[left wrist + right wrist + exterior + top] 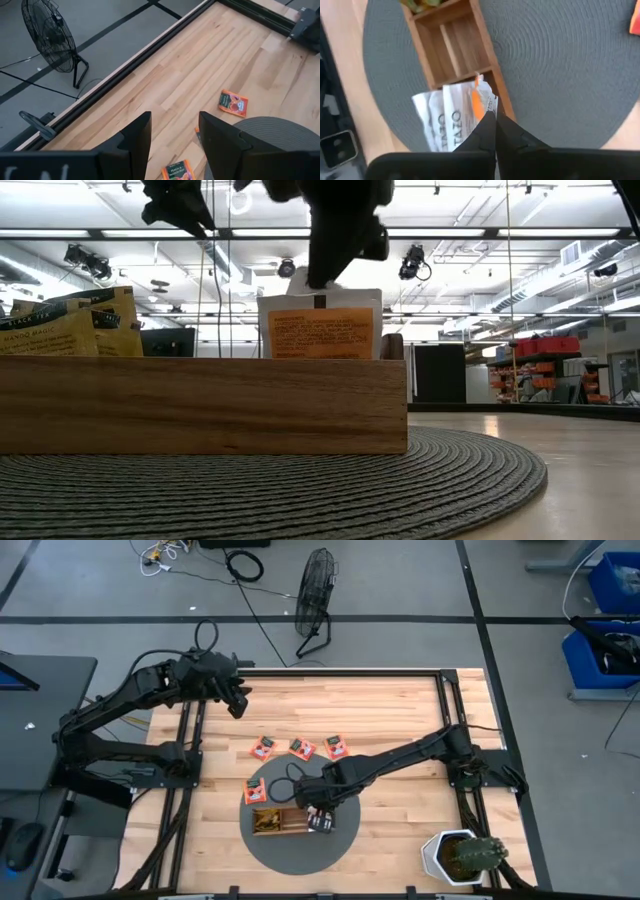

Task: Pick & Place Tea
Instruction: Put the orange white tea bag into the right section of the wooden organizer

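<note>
The right hand point(495, 117) is pinching a mostly white tea sachet point(479, 97) upright on edge, directly beneath it, in the wooden tray's point(451, 50) end compartment. The left hand point(238, 700) is hovering spread.

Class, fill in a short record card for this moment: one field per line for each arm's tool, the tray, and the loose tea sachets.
right tool: shut on a mostly white tea sachet, above the tray's end compartment
left tool: open, empty, over bare table far from the mat
wooden tray: on the round grey mat; yellow sachets at one end
loose sachets: four orange ones on the table or mat edge
</note>
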`<state>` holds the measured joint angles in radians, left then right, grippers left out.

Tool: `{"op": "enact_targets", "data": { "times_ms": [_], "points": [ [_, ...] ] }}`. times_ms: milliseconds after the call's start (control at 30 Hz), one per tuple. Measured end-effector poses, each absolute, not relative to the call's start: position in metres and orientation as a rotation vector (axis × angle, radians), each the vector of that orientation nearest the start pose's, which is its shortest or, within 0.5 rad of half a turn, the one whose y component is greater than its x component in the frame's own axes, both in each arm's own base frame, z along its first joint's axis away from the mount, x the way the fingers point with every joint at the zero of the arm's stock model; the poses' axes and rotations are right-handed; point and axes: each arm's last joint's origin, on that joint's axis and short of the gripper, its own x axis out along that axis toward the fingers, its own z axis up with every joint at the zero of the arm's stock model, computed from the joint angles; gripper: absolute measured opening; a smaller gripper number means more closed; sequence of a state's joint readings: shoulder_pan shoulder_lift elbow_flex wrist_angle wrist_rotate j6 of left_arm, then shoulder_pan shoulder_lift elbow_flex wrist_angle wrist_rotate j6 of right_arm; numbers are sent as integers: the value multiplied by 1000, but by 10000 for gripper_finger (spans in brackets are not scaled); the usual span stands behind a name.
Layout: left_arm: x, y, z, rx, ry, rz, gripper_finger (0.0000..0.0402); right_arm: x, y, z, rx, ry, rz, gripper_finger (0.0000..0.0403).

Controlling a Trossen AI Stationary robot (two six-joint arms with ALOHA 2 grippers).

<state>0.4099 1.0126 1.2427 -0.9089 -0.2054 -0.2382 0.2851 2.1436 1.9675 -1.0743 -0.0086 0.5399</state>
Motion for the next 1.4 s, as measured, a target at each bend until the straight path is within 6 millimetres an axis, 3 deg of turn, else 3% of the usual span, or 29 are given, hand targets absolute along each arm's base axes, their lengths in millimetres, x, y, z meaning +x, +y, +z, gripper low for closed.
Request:
{"op": "enact_targets", "data": {
  "times_ms": [1167,1400],
  "points": [
    [162,77,381,-296,612,673,169,434,123,228,190,1321,-57,0],
    [162,77,381,-295,613,672,169,436,124,225,174,1325,-13,37]
  ]
}}
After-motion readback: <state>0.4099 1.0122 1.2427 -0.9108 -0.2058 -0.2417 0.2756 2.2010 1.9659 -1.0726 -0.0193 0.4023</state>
